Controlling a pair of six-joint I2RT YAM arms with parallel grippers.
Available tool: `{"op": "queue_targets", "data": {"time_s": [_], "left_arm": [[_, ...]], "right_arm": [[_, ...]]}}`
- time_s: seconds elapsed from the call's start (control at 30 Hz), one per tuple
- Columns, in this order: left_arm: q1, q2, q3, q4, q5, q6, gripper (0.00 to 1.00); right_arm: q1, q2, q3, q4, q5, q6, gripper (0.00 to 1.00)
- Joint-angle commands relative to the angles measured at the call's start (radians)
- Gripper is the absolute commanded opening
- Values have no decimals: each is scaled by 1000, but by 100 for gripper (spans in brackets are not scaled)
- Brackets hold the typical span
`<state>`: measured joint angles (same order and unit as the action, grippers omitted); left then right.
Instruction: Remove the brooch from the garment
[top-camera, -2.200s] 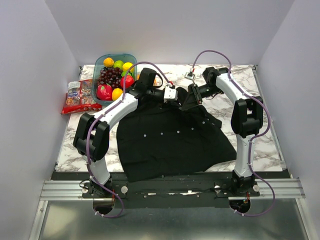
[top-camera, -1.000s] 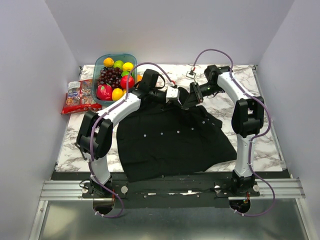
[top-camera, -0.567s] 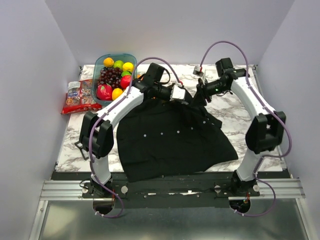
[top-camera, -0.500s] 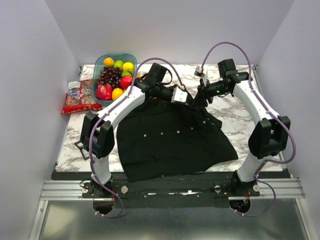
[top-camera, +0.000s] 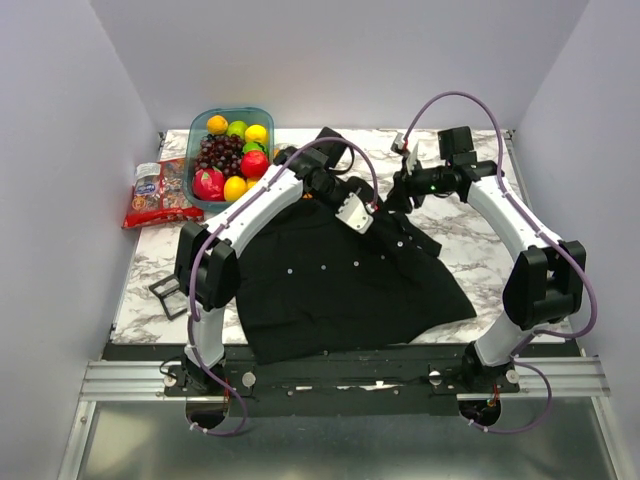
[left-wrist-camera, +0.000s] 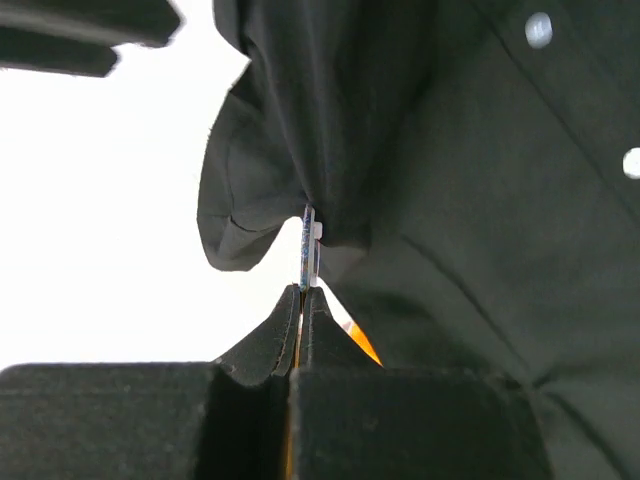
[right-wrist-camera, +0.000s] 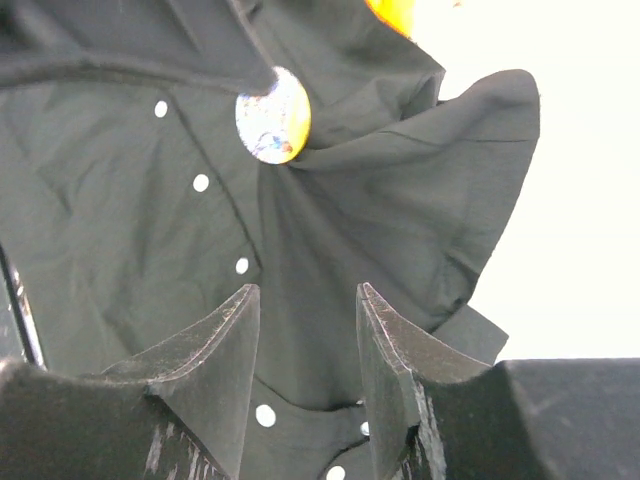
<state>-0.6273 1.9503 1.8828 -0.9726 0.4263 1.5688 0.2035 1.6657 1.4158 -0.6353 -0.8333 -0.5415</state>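
Note:
The garment (top-camera: 340, 275), a black button-up shirt with tiny white buttons, lies spread on the marble table, and its far collar part is pulled up into a peak. My left gripper (left-wrist-camera: 302, 292) is shut on the brooch (left-wrist-camera: 310, 248), seen edge-on as a thin disc with black cloth (left-wrist-camera: 330, 120) hanging from it. In the right wrist view the brooch (right-wrist-camera: 272, 115) shows as a round silvery disc with a yellowish rim, still on the cloth. My right gripper (right-wrist-camera: 307, 290) stands open just short of it, with only the garment (right-wrist-camera: 380, 200) beyond its fingers. From above, both grippers (top-camera: 372, 205) (top-camera: 397, 192) meet over the collar.
A clear container of fruit (top-camera: 232, 150) stands at the back left, with a red snack bag (top-camera: 158, 193) beside it. A small black frame (top-camera: 165, 290) lies on the table (top-camera: 500, 270) left of the shirt. Walls close in both sides.
My left gripper has moved down a little, drawing the collar cloth with it. The right arm has swung its elbow out to the right and risen, its gripper still by the collar.

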Motion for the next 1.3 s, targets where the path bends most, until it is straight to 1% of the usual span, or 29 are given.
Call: {"op": "queue_targets", "data": {"time_s": [0.0,0.07,0.1,0.13,0.17,0.2,0.23,0.33,0.43,0.5,0.6,0.67,0.7,0.8,0.9,1.03,1.1,1.17,1.2,1.27], "left_arm": [[-20,1,-22,-44,-139,50,0],[-18,9,-7,-34,-100,-31,0],[-11,19,39,-49,-78,-70,0],[-8,30,71,-72,-46,-151,0],[-5,45,97,-116,-19,-182,0],[-3,48,125,-129,30,-214,0],[0,47,128,-149,49,-249,0],[3,47,133,-189,97,-276,0],[12,56,139,-227,149,-363,0],[26,59,136,-230,176,-453,0],[44,61,139,-221,233,-556,0],[51,99,171,-257,261,-595,0],[57,116,221,-280,269,-614,0],[66,167,295,-340,305,-644,0],[69,162,274,-321,319,-665,0],[74,137,228,-275,330,-687,0],[80,136,225,-261,345,-719,0],[101,133,216,-230,385,-757,0],[110,128,196,-215,400,-807,0],[133,110,165,-167,443,-846,0]], "right_arm": [[1,-35,-15,115,-9,77,51],[1,-35,-20,132,-30,100,51],[4,-32,-26,140,-50,109,51],[7,-31,-28,147,-56,120,51],[13,-30,-29,155,-64,118,51],[28,-27,-34,160,-70,115,51],[37,-26,-38,163,-73,103,51],[62,-12,-61,184,-92,91,51],[73,-1,-80,195,-124,75,51],[86,-6,-95,216,-128,61,52],[108,-14,-118,235,-145,22,59],[123,-11,-121,235,-151,3,61],[135,-9,-121,235,-148,0,61],[151,-1,-121,246,-150,5,61],[157,15,-110,250,-161,32,61],[157,32,-98,269,-170,95,58],[159,39,-98,289,-176,124,57],[157,48,-101,310,-179,182,53],[158,45,-106,313,-182,196,51],[159,14,-150,359,-220,227,49]]}}
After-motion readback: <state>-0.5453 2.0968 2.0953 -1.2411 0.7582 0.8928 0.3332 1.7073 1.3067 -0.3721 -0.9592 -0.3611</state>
